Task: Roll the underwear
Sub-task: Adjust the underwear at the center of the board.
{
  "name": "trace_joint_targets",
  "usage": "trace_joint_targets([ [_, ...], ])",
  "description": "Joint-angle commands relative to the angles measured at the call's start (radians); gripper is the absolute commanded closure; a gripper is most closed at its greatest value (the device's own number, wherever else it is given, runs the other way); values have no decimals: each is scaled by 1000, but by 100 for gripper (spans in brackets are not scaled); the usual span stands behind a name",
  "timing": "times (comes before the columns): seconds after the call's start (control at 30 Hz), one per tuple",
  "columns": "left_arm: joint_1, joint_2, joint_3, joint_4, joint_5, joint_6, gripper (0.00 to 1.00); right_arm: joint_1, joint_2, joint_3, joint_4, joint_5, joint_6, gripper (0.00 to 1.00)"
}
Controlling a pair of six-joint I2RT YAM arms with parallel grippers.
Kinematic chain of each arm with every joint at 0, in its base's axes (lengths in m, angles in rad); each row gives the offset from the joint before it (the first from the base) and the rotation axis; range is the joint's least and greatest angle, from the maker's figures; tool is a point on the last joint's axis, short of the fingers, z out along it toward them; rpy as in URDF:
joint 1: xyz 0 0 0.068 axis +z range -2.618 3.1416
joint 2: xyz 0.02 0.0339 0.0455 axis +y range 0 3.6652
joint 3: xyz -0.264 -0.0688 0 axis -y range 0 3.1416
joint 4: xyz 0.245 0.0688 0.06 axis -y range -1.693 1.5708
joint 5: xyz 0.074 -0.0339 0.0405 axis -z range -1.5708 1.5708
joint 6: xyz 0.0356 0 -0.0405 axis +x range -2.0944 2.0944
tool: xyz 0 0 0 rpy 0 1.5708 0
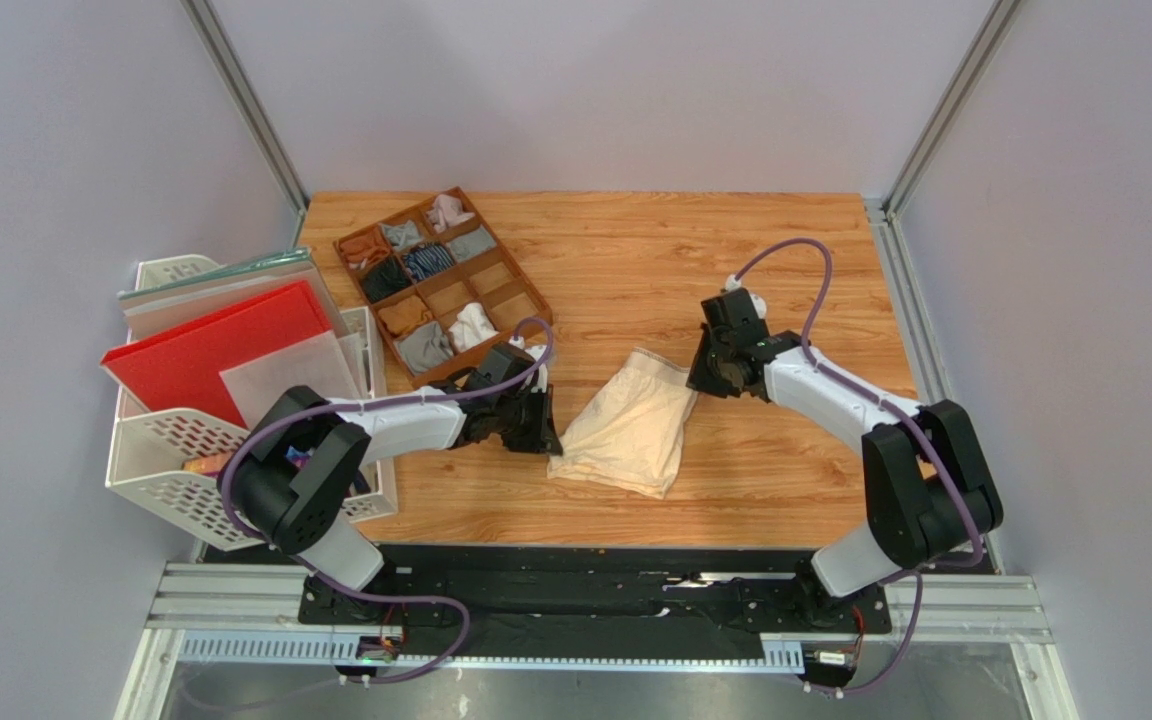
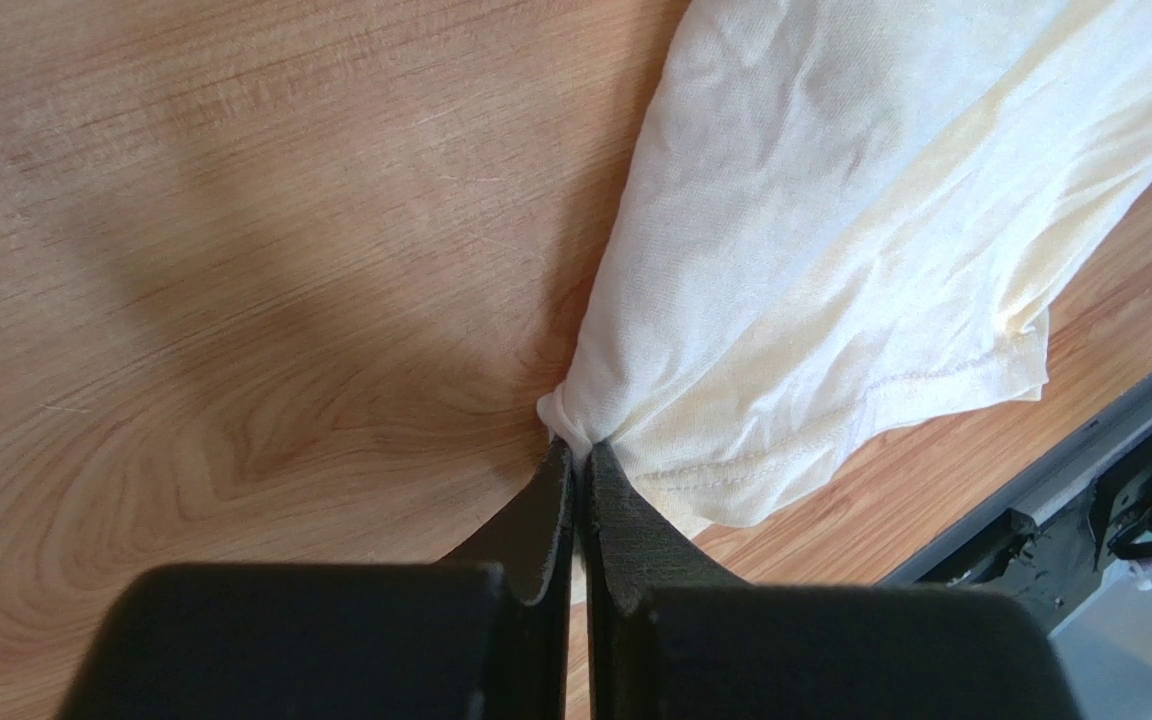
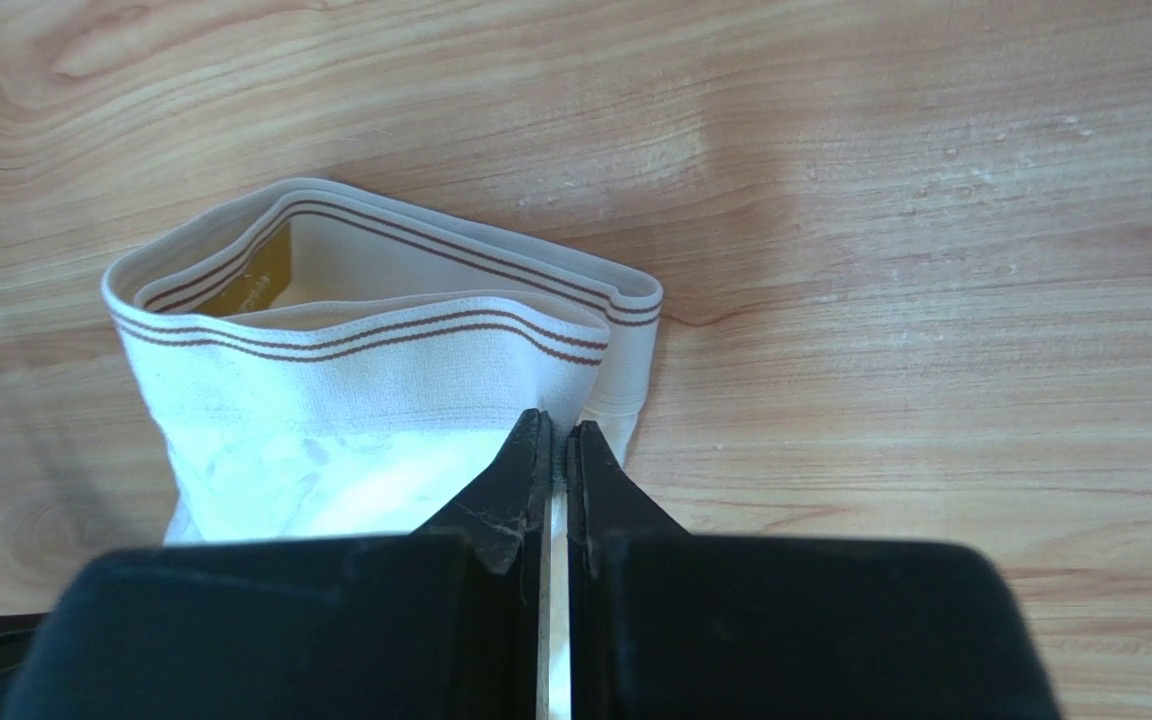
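Woodgrain table (image 1: 612,255), soft creased cream underwear (image 1: 630,428)

pale grey walls (image 1: 582,90), wooden table (image 1: 612,255), aluminium corner posts (image 1: 246,98)

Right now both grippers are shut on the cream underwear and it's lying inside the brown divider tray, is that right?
Not quite. Both the left gripper and right gripper are shut on the cream underwear, but it lies on the wooden table, not in the brown divider tray, as the top external view shows.
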Motion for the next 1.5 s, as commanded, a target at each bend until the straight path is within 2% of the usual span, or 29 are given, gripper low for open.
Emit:
trace_joint_targets([
  [0.0, 3, -6, 18, -12, 20, 20, 100, 1, 28, 26, -13, 50, -21, 100],
  [0.27, 1, 3, 18, -6, 30, 21, 100, -2, 77, 31, 16, 52, -38, 99],
  [0.47, 1, 1, 13, -4, 28, 23, 100, -22, 85, 17, 49, 21, -48, 80],
  [0.57, 3, 3, 12, -3, 28, 23, 100, -33, 83, 9, 52, 12, -51, 77],
  [1.07, 3, 1, 1, 1, 33, 27, 100, -67, 146, -58, 182, -65, -85, 76],
  [1.2, 3, 3, -10, 17, 42, 30, 100, -77, 163, -77, 225, -140, -97, 75],
  [1.23, 1, 3, -13, 22, 43, 30, 100, -79, 166, -80, 226, -142, -94, 76],
  [1.33, 1, -5, -14, 19, 48, 36, 100, -79, 166, -89, 223, -149, -93, 89],
  [1.37, 3, -11, -11, 11, 48, 40, 95, -79, 157, -99, 220, -158, -94, 99],
  [1.43, 3, -41, -7, -4, 45, 44, 78, -76, 142, -115, 211, -163, -97, 100],
  [1.47, 1, -54, 1, -31, 40, 46, 54, -74, 122, -136, 202, -177, -100, 100],
])
